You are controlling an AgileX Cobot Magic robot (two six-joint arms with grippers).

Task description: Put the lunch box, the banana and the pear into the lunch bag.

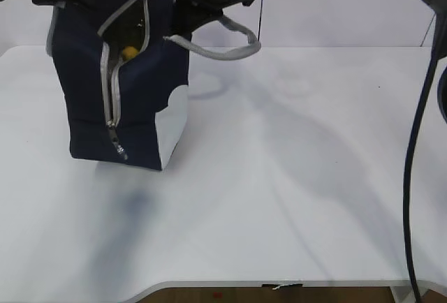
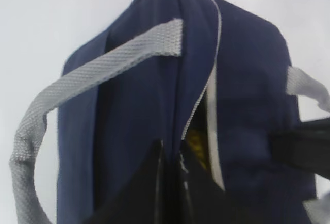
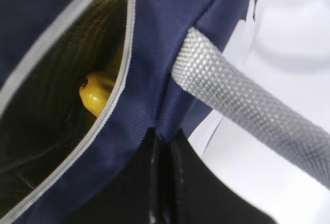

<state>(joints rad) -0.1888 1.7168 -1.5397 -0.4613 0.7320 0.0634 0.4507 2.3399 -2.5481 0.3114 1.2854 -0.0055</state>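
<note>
Pinching the navy fabric right beside the zipper, the right gripper (image 3: 164,146) has its fingers closed on the lunch bag (image 1: 136,100) just below the opening, with a grey loop handle (image 3: 247,105) running off to its right. The left gripper (image 2: 170,157) clamps the bag's top edge by the zipper the same way. Just past the right gripper, a yellow banana tip (image 3: 95,94) pokes out inside the opening, and the bag hangs above the white table (image 1: 293,198).
</note>
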